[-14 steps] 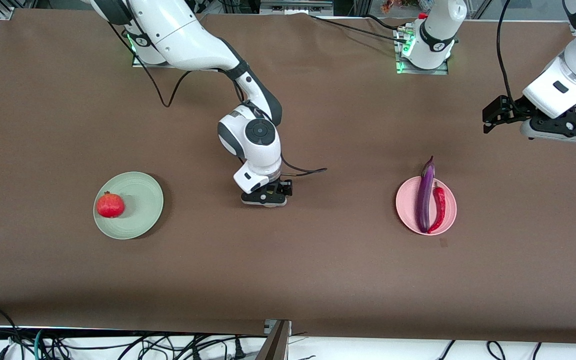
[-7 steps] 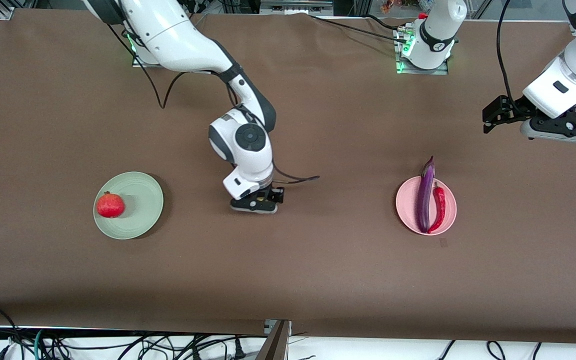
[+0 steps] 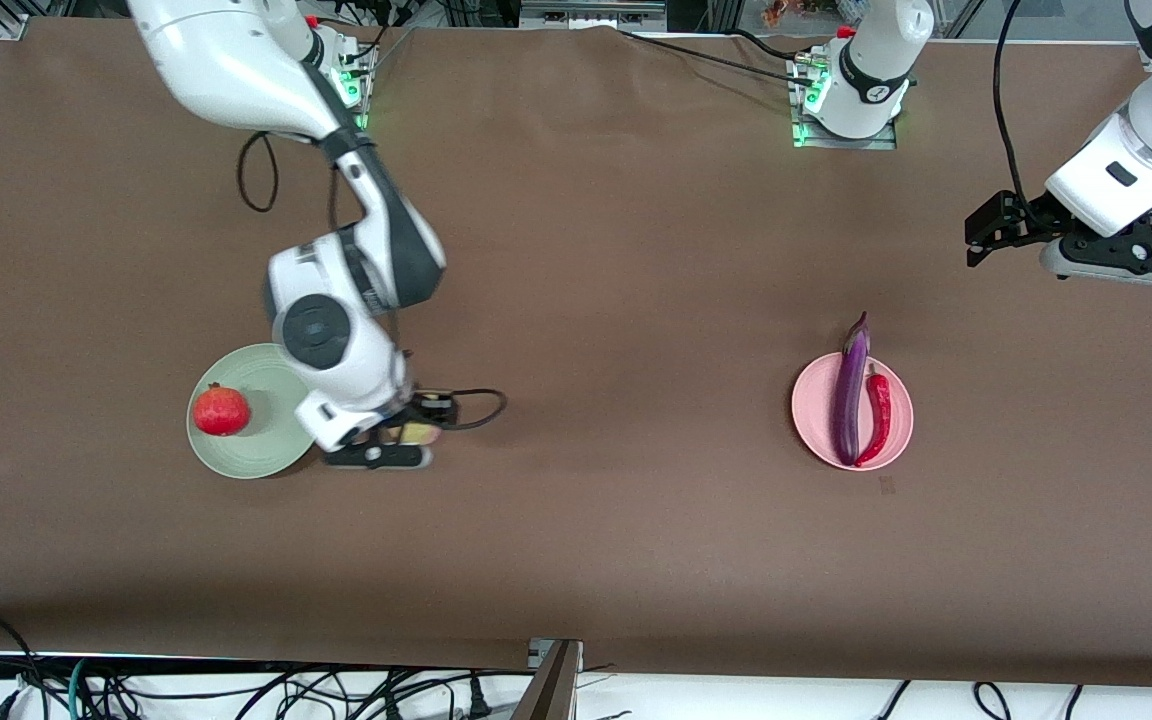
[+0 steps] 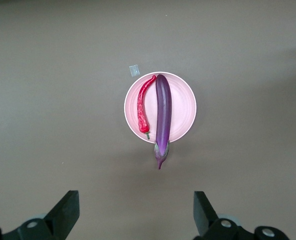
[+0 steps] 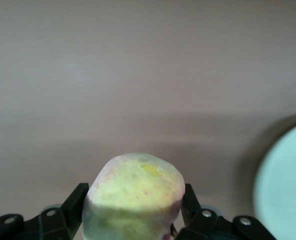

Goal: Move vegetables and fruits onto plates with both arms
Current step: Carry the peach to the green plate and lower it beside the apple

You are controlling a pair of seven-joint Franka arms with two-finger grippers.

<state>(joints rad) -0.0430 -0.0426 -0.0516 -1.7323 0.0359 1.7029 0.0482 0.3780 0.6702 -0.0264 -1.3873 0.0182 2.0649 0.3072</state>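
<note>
My right gripper (image 3: pixel 398 440) pinches the pale yellow-green fruit (image 5: pixel 132 197) between its fingers, held in the air over the brown table (image 3: pixel 636 250) just beside the green plate (image 3: pixel 266 445), on the side toward the left arm's end. The bright red fruit (image 3: pixel 221 411) sits on that plate near the rim toward the right arm's end. At the left arm's end of the table, the pink plate (image 4: pixel 183 107) carries the purple eggplant (image 4: pixel 163 112) and the red chili pepper (image 4: pixel 143 104) lying side by side, the eggplant's stem end reaching past the rim. My left gripper (image 4: pixel 136 215) waits high above that end, fingers spread wide and holding nothing.
</note>
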